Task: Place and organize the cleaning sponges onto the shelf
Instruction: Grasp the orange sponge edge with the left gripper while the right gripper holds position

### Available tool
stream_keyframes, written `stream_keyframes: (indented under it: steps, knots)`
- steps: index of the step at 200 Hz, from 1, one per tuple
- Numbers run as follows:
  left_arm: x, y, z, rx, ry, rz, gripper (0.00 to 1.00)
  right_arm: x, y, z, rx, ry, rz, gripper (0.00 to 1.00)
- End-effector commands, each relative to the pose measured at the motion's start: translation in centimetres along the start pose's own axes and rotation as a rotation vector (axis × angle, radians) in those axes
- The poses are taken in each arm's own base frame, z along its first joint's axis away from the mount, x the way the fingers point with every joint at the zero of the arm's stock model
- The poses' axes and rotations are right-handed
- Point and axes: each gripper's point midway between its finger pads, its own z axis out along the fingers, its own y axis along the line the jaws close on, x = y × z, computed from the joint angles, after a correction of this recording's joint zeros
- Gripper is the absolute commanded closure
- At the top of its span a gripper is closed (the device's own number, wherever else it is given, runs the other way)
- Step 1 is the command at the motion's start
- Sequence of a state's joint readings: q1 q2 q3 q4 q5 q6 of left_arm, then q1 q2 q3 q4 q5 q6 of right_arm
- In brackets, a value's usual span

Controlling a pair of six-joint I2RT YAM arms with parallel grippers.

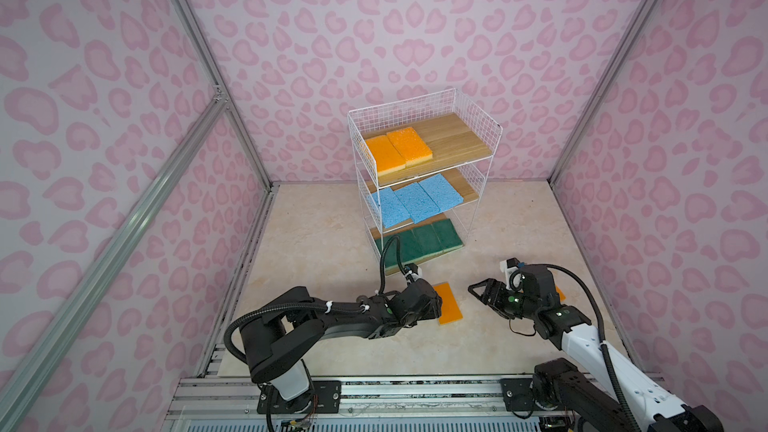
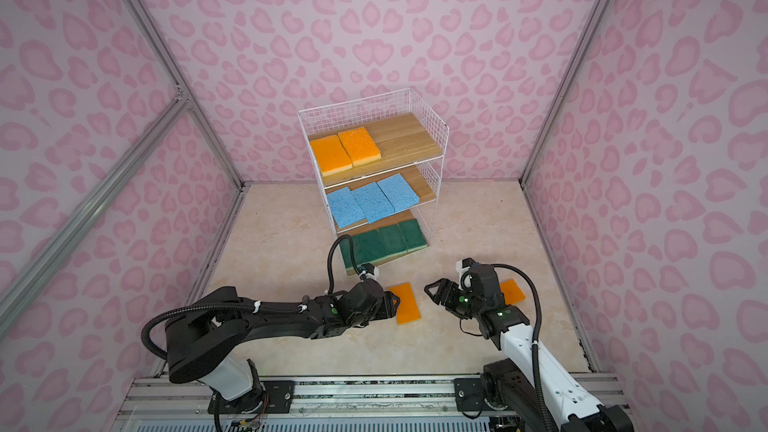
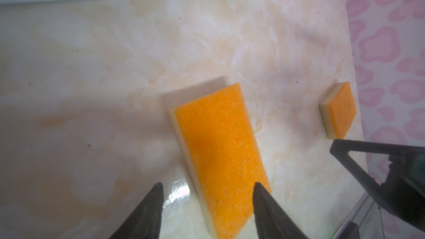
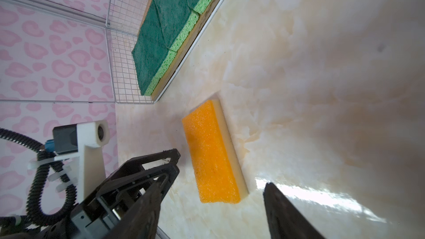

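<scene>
Fingers (image 3: 147,212) of my left gripper (image 3: 208,183) stand partly apart, one on each side of the near end of an orange sponge (image 3: 218,152). In the left wrist view a bit of bare floor (image 3: 92,88) shows between one finger and the sponge's pale side. My other finger is right at the sponge's orange edge, and I cannot tell if it touches. I do not have hold of the sponge.

The orange sponge lies flat on the floor with its orange side up and its pale yellow side down. It sits just on the near side of the shelf (image 1: 478,118), between my two grippers.

My right gripper (image 1: 478,289) is to the right of that sponge and points left at it. Its fingers are wide apart and hold nothing. It is near the sponge but not touching it.

One other orange sponge (image 2: 512,290) lies flat on the floor farther right, close to the right wall. My right arm hides part of it in both top views.

The shelf stands at the far side of the floor, by the far wall. On its top board, two orange sponges (image 1: 398,153) lie side by side at the left end. On the middle board, three blue sponges (image 1: 415,199) lie in a row. On the lowest board, green sponges (image 1: 428,238) lie in a row, dark green side up.
</scene>
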State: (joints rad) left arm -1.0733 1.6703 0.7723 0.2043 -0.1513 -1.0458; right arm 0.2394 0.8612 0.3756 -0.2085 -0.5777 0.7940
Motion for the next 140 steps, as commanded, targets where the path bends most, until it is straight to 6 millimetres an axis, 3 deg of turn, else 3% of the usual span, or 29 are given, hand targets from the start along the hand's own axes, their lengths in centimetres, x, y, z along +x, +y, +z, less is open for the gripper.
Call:
stream_keyframes:
  steps: [1, 34, 77, 109, 140]
  knots:
    - [-0.4, -1.7, 1.0, 0.050, -0.001, -0.035, 0.45, 0.5, -0.2, -0.1, -0.011, 0.020, -0.014, 0.28]
    - [0.0, -1.5, 2.2, 0.036, 0.012, -0.045, 0.62, 0.7, -0.3, -0.4, -0.017, 0.016, -0.012, 0.28]
    - [0.1, -1.6, 2.7, 0.031, 0.016, -0.047, 0.96, 0.8, -0.2, -0.6, -0.022, 0.016, -0.018, 0.28]
    - [-0.3, -1.7, 2.1, 0.036, 0.001, -0.059, 0.96, 0.7, 0.2, -0.7, -0.034, 0.018, -0.020, 0.28]
    - [-1.4, -1.3, 0.1, 0.035, -0.053, -0.080, 0.96, 0.5, 1.1, -0.8, -0.064, 0.019, -0.037, 0.27]
